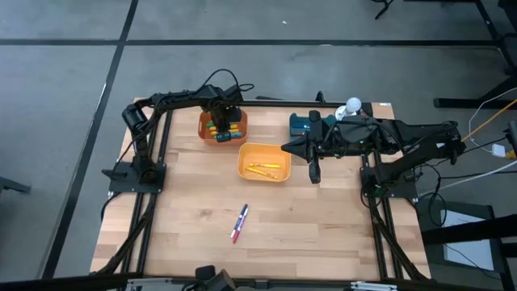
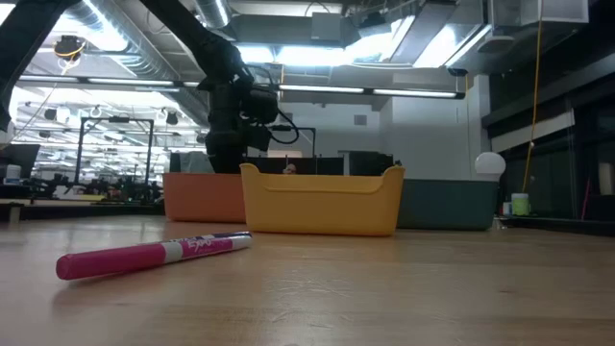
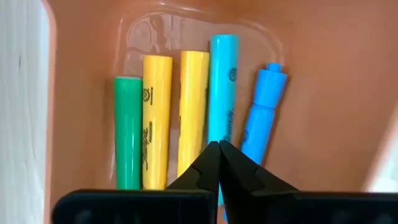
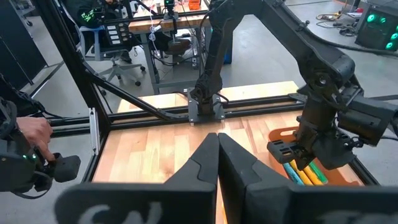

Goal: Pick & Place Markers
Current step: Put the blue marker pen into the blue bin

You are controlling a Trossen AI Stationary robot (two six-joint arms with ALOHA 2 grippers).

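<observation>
Hovering over orange bin (image 1: pixel 212 134), left gripper (image 3: pixel 219 152) jaws pressed together above markers (image 3: pixel 160 118); right gripper (image 4: pixel 217 146) also shut, high above the table

Plenty of open counter (image 1: pixel 323 230) toward the near edge, only a pink marker (image 1: pixel 240 223) lying loose out there. The far side is tight: orange bin (image 1: pixel 205 129), yellow bin (image 1: pixel 249 168) and teal bin (image 1: pixel 300 121) sit close together. Left gripper (image 3: pixel 219 144) is down in the orange bin with jaws closed over five markers (image 3: pixel 193 106) packed side by side, walls close around. Right gripper (image 1: pixel 314 171) hangs high above the table
</observation>
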